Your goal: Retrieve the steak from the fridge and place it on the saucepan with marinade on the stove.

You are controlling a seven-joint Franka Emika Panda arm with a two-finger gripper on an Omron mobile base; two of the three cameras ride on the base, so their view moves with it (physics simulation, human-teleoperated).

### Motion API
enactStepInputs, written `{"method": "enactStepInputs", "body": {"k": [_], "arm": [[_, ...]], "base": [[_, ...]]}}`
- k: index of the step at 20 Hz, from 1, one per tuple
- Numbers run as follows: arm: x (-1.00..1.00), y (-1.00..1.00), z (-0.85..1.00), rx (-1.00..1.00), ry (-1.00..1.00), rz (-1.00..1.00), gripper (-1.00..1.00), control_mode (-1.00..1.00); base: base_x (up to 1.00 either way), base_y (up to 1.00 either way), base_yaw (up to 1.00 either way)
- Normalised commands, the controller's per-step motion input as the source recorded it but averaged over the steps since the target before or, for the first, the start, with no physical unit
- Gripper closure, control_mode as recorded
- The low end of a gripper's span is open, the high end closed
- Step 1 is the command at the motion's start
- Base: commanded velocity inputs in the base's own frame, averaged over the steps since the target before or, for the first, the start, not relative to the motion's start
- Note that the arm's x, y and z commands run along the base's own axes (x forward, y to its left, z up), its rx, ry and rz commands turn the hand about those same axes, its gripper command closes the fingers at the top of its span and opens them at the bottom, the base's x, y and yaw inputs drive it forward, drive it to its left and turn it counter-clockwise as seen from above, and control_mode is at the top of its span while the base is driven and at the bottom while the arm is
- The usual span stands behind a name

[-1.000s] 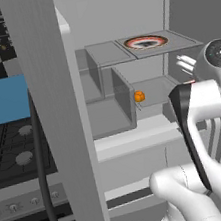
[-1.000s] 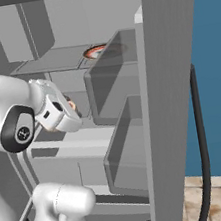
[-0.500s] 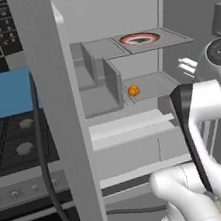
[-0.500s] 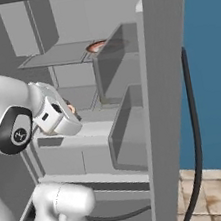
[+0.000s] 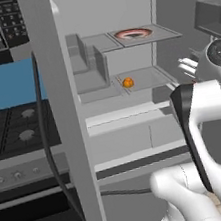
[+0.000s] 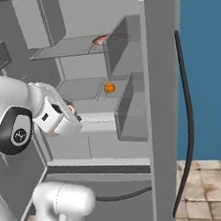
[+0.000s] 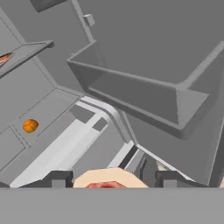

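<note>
Fridge (image 5: pixel 135 128) shelves beside steak-holding end effector (image 7: pixel 109 183)

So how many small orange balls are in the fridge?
1: the orange ball sits on the lower shelf inside the fridge. The bins could hide others.

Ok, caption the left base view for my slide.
Open grey fridge with small orange ball on a shelf, black stove alongside.
</note>
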Motion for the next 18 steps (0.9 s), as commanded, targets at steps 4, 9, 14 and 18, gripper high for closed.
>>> {"method": "enactStepInputs", "body": {"k": [4,9,14,18], "arm": [[0.00,0.00,0.00,0.00,0.00,0.00,1.00,1.00],[0.00,0.00,0.00,0.00,0.00,0.00,1.00,1.00],[0.00,0.00,0.00,0.00,0.00,0.00,1.00,1.00],[0.00,0.00,0.00,0.00,0.00,0.00,1.00,1.00]], "base": [[-0.46,0.25,0.02],[-0.63,0.24,0.05],[-0.67,0.18,0.11],[-0.62,0.05,0.19]]}}
